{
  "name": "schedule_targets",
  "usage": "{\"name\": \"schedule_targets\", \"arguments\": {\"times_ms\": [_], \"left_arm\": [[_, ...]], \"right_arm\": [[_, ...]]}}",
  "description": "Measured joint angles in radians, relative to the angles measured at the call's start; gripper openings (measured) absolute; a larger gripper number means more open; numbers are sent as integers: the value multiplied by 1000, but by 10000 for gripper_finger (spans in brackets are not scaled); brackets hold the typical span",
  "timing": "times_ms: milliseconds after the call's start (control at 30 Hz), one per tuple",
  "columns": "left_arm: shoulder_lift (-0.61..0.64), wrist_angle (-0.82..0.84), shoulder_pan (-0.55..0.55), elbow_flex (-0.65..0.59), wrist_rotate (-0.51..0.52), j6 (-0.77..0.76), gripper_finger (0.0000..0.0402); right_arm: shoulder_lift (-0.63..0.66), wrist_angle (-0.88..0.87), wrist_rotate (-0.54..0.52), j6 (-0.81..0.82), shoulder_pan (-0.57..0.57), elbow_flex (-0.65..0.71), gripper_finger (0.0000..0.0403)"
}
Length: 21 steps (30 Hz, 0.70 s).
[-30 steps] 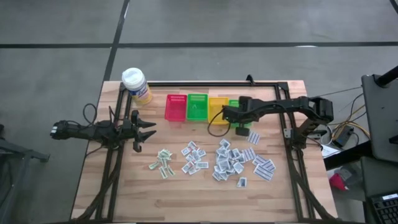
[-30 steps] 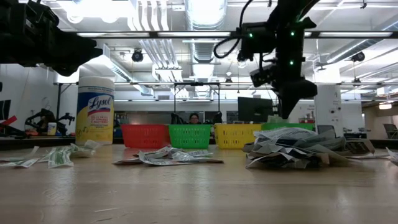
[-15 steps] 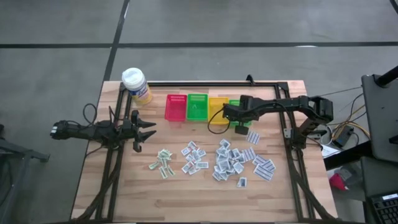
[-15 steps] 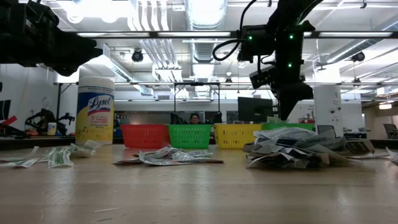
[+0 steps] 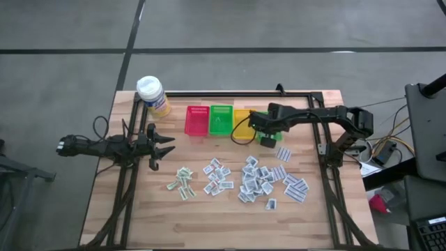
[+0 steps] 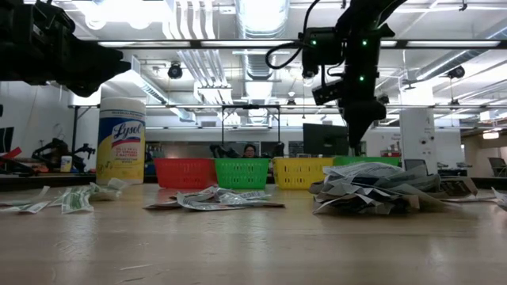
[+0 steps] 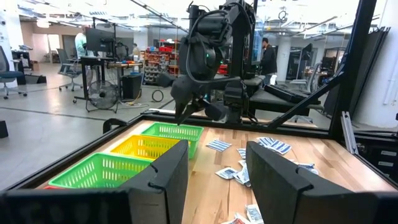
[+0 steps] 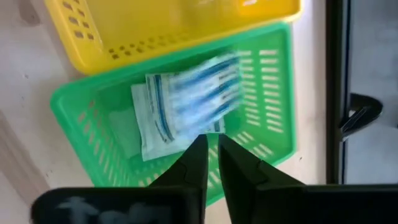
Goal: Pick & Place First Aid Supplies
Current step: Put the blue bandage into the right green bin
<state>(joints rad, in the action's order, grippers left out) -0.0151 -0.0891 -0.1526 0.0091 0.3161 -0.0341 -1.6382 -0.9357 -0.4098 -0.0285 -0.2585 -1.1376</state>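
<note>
**Right end effector over the far green basket, packet below it**

The tabletop (image 5: 209, 216) carries a row of baskets along its back edge, and the far green basket (image 8: 267, 112), at the right end of that row, serves as the landmark. Left of it sit the yellow basket (image 5: 243, 118), a second green basket (image 5: 221, 120) and the red basket (image 5: 196, 120). Further left, at the tabletop's corner, stands the bottle (image 5: 152, 95).

The right end effector (image 8: 210, 155) hangs directly above the far green basket, its fingers only a narrow gap apart with nothing between them. A blurred white packet (image 8: 186, 106) with blue print lies just beyond the fingertips, inside that basket; whether it rests on the floor of the basket cannot be told.

The left end effector (image 5: 167, 145) waits well to the left of the basket, beyond the red one, fingers partly open and empty.

The remaining packets (image 5: 258, 183) lie scattered in front of the basket row, the thickest heap nearest the far green basket, smaller clusters (image 5: 182, 183) further left.
</note>
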Motion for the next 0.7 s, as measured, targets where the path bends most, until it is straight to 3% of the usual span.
{"name": "schedule_targets", "arguments": {"times_ms": [333,700], "left_arm": [[0,0,0,0,0,-2,158],[0,0,0,0,0,39,158]], "right_arm": [[0,-20,-9,-43,-3,-26,107],[0,-292,-3,159,-1,-210,114]]}}
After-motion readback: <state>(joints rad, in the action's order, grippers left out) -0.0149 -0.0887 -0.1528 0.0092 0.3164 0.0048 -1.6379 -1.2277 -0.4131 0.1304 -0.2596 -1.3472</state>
